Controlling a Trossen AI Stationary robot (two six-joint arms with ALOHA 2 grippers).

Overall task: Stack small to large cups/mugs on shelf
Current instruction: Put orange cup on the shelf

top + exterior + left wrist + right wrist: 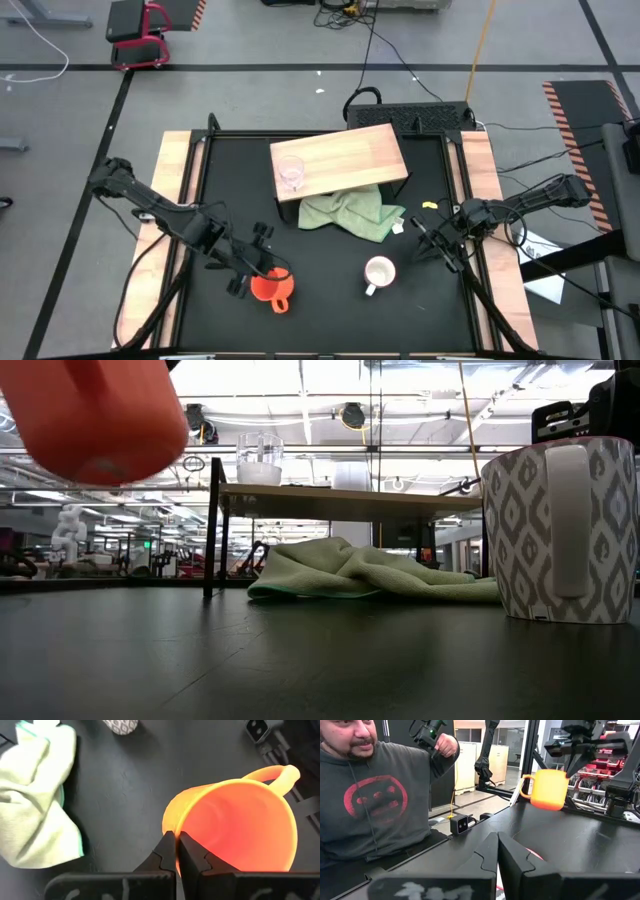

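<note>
The orange mug [270,288] hangs from my left gripper [258,268] above the table's near left; it also shows in the low view [95,415] and the right wrist view [549,789]. The white patterned mug [379,272] stands upright on its base on the black table, near right of centre. The clear glass cup [291,172] stands on the left part of the tan wooden shelf [345,158]. My right gripper [497,845] is shut and empty, low over the table right of the white mug. My left gripper pinches the orange mug's rim [172,827], on the side away from the handle [280,772], with one finger inside the mug and one outside. The fingers come from above, slanting down. The mug hangs below them, lifted clear of the table and roughly upright.
A crumpled green cloth [350,212] lies on the table partly under the shelf's near edge. A small yellow thing [429,205] lies right of the cloth. A person [370,795] sits beyond the table's near edge, next to a small black camera [461,824].
</note>
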